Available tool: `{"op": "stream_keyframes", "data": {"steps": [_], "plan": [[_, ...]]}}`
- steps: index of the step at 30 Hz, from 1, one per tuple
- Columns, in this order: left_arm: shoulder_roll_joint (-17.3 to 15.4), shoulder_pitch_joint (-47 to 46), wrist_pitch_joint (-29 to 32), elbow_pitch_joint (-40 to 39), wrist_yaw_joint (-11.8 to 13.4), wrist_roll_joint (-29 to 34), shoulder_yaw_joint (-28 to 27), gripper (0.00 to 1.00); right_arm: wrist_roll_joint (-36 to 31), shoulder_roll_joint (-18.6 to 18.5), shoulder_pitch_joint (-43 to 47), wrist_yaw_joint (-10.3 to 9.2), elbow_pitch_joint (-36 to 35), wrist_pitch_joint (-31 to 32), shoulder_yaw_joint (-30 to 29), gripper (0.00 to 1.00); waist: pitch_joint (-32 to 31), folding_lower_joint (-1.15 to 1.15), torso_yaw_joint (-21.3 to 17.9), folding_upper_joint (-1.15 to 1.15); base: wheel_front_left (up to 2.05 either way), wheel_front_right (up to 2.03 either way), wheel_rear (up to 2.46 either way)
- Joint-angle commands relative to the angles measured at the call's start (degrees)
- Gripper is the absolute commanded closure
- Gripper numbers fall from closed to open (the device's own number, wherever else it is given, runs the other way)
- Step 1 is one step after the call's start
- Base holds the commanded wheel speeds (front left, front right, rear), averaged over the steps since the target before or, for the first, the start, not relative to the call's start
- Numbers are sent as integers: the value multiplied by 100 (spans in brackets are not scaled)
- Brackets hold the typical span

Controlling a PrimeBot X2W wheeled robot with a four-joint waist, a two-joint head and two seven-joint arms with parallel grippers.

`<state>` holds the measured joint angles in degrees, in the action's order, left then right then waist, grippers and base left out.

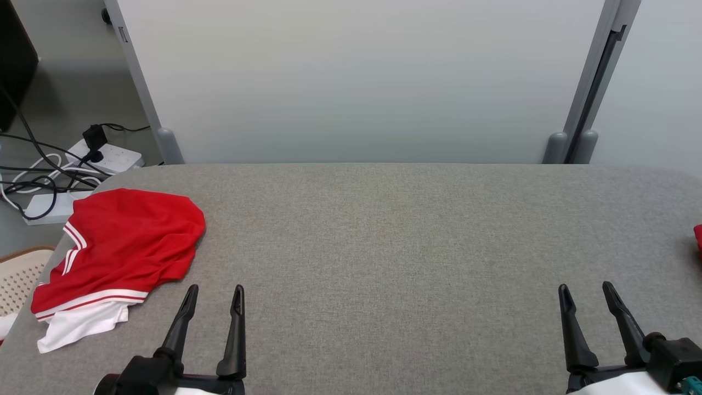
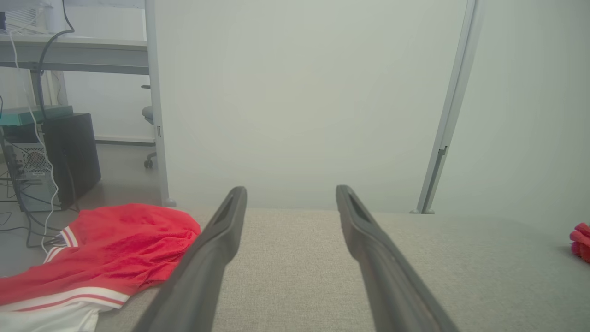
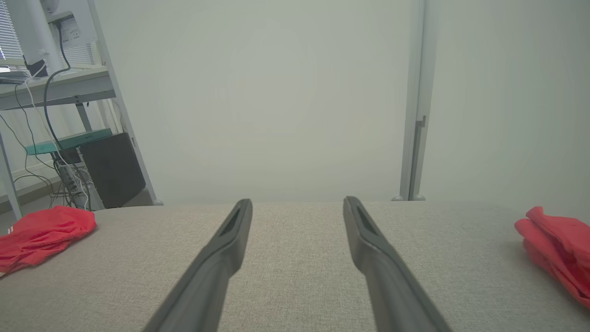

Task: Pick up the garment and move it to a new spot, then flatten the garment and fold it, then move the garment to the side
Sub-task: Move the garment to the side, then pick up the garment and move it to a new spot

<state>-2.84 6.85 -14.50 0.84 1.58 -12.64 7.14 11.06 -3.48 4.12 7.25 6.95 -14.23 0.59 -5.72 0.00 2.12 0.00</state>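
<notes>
A crumpled red garment [image 1: 123, 247] with white stripes and a white lining lies at the left end of the grey table [image 1: 384, 247], partly over the edge. It also appears as the red garment [image 2: 115, 249] low and left in the left wrist view, and as the garment [image 3: 41, 233] far left in the right wrist view. My left gripper [image 1: 215, 293] stands open just to the right of it, near the front edge, with nothing between its fingers. Far to the right, my right gripper [image 1: 587, 292] is open and empty too.
A second red cloth [image 3: 557, 249] lies at the table's right end, just showing as a red cloth [image 1: 698, 237] at the head view's edge. Left of the table, a power strip [image 1: 107, 156], cables and a pale basket [image 1: 19, 277] sit on the floor. A pale partition [image 1: 356, 77] stands behind the table.
</notes>
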Motion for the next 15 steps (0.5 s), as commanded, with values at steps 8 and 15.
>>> {"op": "stream_keyframes", "data": {"steps": [8,15], "plan": [[-4,-157,-50,-49,-36,64,-186,0,20,-31,-115,24,-133,-76,185,0,-5,0,38,0,0,0,0],[-4,-180,-50,71,-2,154,-193,0,77,-32,-100,24,-166,-77,292,0,-32,0,273,0,0,0,0]]}}
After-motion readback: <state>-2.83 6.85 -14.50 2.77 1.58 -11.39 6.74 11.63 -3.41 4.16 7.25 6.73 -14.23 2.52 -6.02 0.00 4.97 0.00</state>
